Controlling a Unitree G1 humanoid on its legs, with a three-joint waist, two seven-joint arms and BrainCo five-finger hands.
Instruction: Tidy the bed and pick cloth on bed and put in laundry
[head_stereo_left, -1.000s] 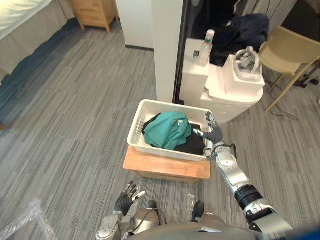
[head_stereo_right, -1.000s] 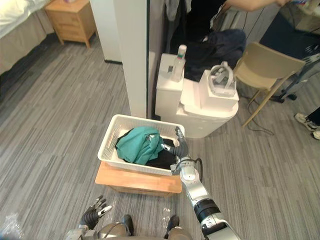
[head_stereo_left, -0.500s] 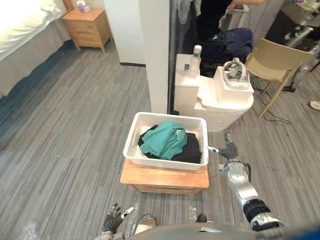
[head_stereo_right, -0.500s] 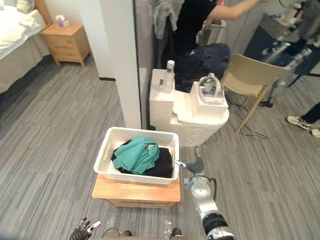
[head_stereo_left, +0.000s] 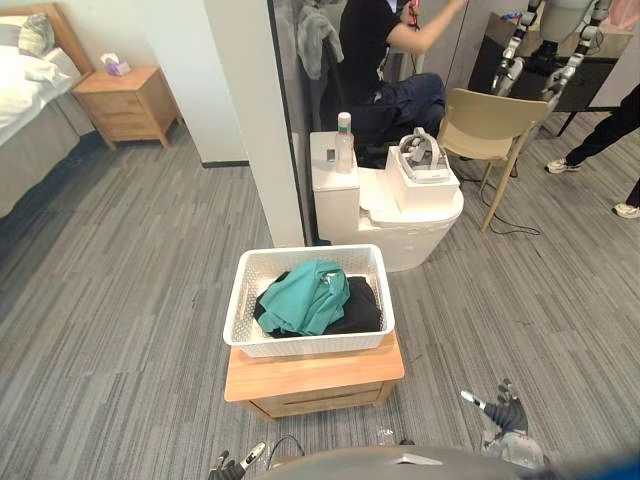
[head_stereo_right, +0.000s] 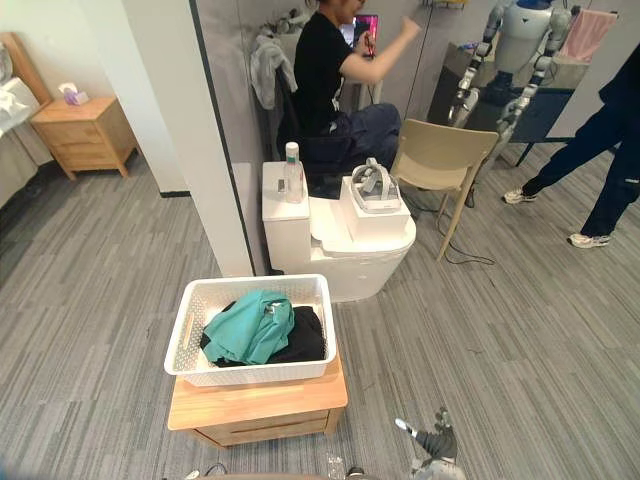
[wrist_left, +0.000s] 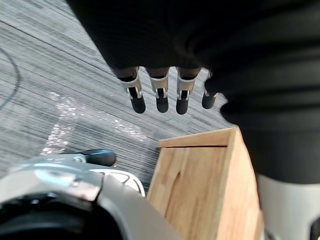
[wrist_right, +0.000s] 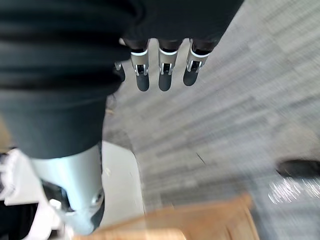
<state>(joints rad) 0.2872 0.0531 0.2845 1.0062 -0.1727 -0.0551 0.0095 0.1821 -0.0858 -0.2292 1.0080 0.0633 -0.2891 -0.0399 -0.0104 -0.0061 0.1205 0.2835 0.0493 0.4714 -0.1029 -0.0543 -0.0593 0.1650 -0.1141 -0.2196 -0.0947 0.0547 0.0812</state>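
at the far left you have the side of a bed (head_stereo_left: 25, 140) with pale bedding, and just beside it a small boxy wooden nightstand (head_stereo_left: 122, 100). grey plank floor (head_stereo_left: 120, 270) with a streaky grain runs across the room.

your left hand (head_stereo_left: 230, 466) sits at the bottom edge, low in front of the stand. in its wrist view the fingers (wrist_left: 161, 97) hang straight and slightly apart, holding nothing, over the floor by a corner of the wood.

in the middle, a white plastic basket (head_stereo_left: 310, 347), rectangular with perforated walls, rests on a low stand (head_stereo_left: 315, 372) of light, smooth wood. the 2 cloths are inside it: a crumpled teal cloth (head_stereo_left: 305, 298) lies on top of a dark cloth (head_stereo_left: 365, 312).

a plain white pillar (head_stereo_left: 255, 100) rises behind the basket's left side. just behind the basket stands a glossy white toilet (head_stereo_left: 400, 220), with a clear bottle (head_stereo_left: 345, 130) upright on its tank and a white headset (head_stereo_left: 422, 155) on a box on the lid.

a person (head_stereo_left: 375, 50) in dark clothes sits behind the toilet, next to a tan chair (head_stereo_left: 495, 115) with thin legs.

your right hand (head_stereo_left: 503, 412) is low at the bottom right, well apart from the basket, fingers (wrist_right: 163, 75) spread and empty. further right, another robot (head_stereo_right: 520, 40) and a person's legs (head_stereo_right: 600, 150) stand at the back.
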